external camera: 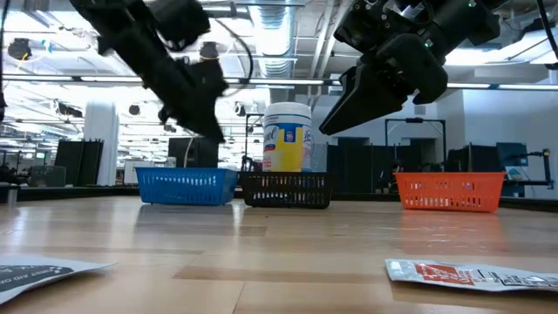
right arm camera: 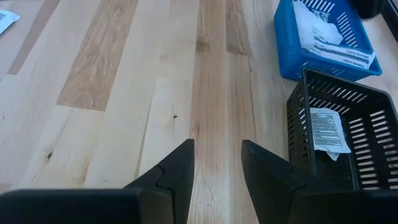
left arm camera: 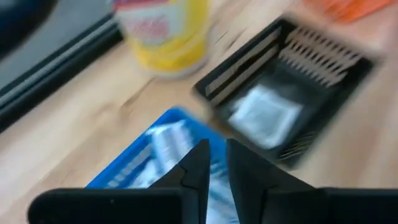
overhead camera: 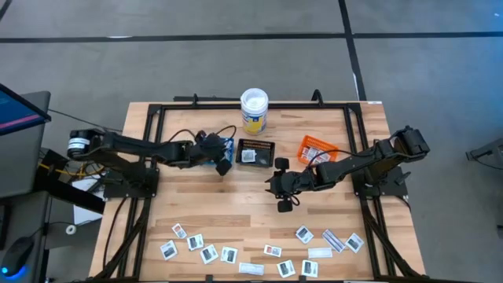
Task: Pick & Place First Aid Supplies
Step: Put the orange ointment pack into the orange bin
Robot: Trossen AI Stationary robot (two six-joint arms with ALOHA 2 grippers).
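Several first aid supplies, small flat packets [overhead camera: 229, 255], lie loose along the table's near edge. More packets lie in the blue tray [left arm camera: 168, 140] and one lies in the black tray [right arm camera: 326, 130]. My left gripper [left arm camera: 217, 168] hangs just above the blue tray [overhead camera: 229, 145]. Its fingers stand a narrow gap apart, with nothing between them. My right gripper [right arm camera: 217, 155] hangs open over bare wood at mid-table [overhead camera: 277, 185], on the near side of the black tray [overhead camera: 256, 151]. It holds nothing.
A white-lidded tub with a yellow label [overhead camera: 254, 110] stands at the far edge behind the trays. An orange tray [overhead camera: 318, 148] sits to the right of the black one. A dark frame [overhead camera: 149, 118] borders the table. Bare wood lies between the trays and the packets.
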